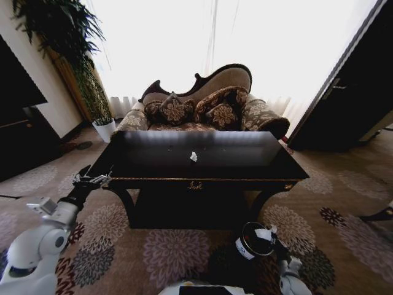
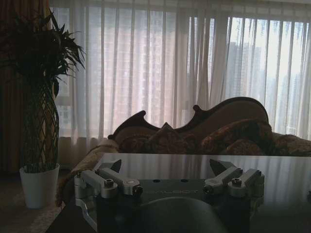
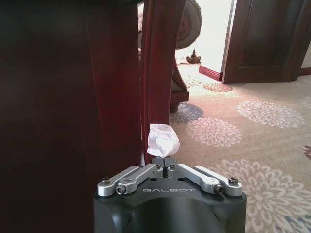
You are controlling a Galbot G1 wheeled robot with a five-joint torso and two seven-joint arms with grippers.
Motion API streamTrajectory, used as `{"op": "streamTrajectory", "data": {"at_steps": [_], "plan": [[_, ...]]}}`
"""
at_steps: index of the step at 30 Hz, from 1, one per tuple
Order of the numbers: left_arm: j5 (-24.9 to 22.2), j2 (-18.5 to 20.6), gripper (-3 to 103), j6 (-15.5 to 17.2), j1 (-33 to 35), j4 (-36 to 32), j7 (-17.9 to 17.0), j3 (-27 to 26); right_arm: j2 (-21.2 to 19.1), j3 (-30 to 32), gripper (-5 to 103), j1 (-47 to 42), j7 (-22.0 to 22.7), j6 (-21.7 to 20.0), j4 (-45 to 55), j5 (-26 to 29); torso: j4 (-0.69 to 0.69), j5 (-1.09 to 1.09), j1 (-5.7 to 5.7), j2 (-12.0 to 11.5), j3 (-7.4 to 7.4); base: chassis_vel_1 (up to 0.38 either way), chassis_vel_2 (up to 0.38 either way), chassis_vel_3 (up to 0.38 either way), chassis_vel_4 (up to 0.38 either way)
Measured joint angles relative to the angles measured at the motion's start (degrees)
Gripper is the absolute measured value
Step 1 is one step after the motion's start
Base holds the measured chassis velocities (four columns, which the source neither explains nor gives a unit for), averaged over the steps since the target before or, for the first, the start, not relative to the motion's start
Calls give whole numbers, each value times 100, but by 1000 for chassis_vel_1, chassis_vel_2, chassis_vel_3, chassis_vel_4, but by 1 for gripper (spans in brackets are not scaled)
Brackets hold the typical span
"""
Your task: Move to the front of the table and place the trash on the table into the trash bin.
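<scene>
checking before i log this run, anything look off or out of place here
One white paper scrap lies alone near the middle of the glossy table. The right end effector, low beside the table leg, is shut on a crumpled white paper. The left end effector is open at the table's left edge.

White-shelled arms, black wrists and end effectors.
Left arm (image 1: pixel 43 236), lower left of the frame, has rounded white joints; each end effector (image 3: pixel 166 166) carries silver linkage bars, visible screws and embossed GALBOT lettering.
</scene>
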Motion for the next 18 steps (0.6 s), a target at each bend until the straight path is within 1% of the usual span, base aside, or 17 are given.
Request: {"op": "streamTrajectory", "data": {"at_steps": [6,7,9,11,15,16,18], "plan": [[-11,-13,100,0,58,-55,0,-56,4,-77,0,84,144,78,-85,45,1,-1,0,0,0,0,0,0,0],[-11,-22,100,-1,68,-66,0,-62,-1,-101,-3,87,166,79,-62,66,1,0,0,0,0,0,0,0,0],[-11,-38,100,-3,80,-93,0,-62,-15,-121,7,87,167,80,-13,86,0,-1,0,0,0,0,0,0,0],[-10,-45,100,-3,89,-102,0,-62,-23,-123,7,87,167,80,-5,95,0,-1,0,0,0,0,0,0,0],[-6,-59,100,-6,103,-120,0,-69,-63,-124,28,90,167,76,-6,135,0,-1,0,0,0,0,0,0,0],[-6,-59,100,-6,103,-120,0,-69,-63,-124,28,90,167,76,-6,135,0,-1,0,0,0,0,0,0,0],[-4,-63,100,-7,97,-120,0,-71,-76,-124,39,95,167,70,2,152,0,0,0,0,0,0,0,0,0]]}}
